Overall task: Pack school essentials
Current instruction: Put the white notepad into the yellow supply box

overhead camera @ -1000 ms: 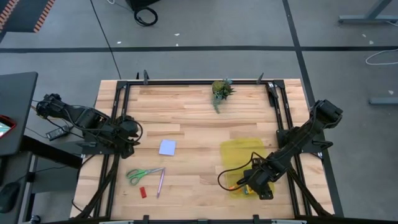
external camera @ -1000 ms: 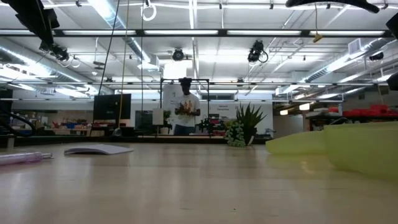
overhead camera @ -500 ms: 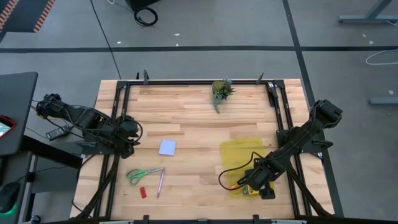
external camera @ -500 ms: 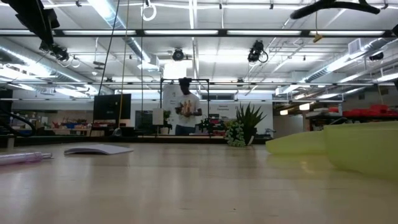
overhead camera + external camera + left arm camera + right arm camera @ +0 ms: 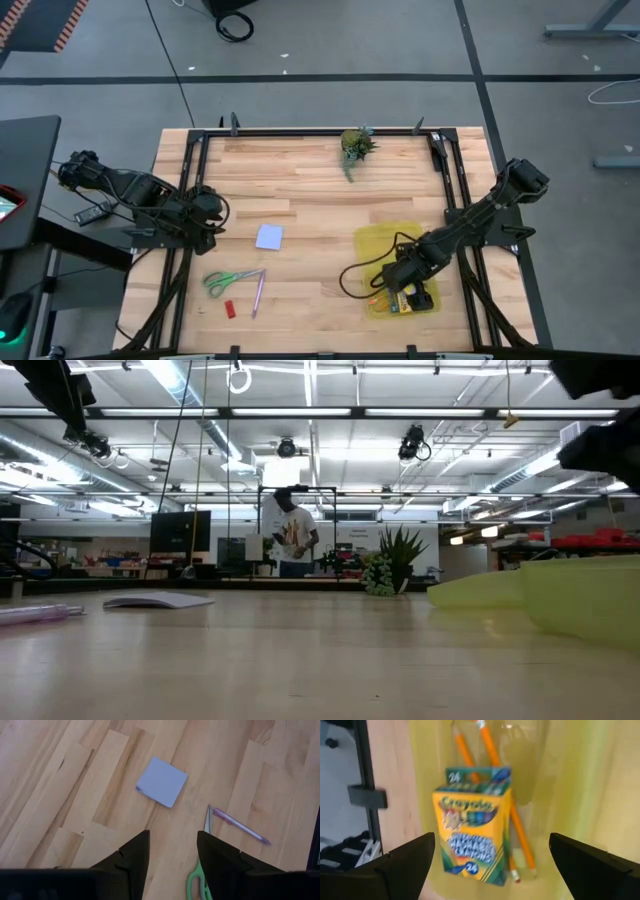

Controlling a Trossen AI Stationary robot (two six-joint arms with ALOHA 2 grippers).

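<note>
A pale wooden table (image 5: pixel 310 170) in a workshop hall. At lower right of the high view, the right gripper (image 5: pixel 412 292) hangs above the yellow case (image 5: pixel 380 245), jaws wide and empty; inside lie one crayon box (image 5: pixel 472 837) and what look like two orange pencils (image 5: pixel 512 817). Left of centre wait one blue note pad (image 5: pixel 269 237), one pair of scissors (image 5: pixel 232 280), one pink pen (image 5: pixel 257 293), one red eraser (image 5: pixel 229 309). The left gripper (image 5: pixel 172 852), partly open and holding nothing, is nearer these; the note pad lies just ahead of it, flat
</note>
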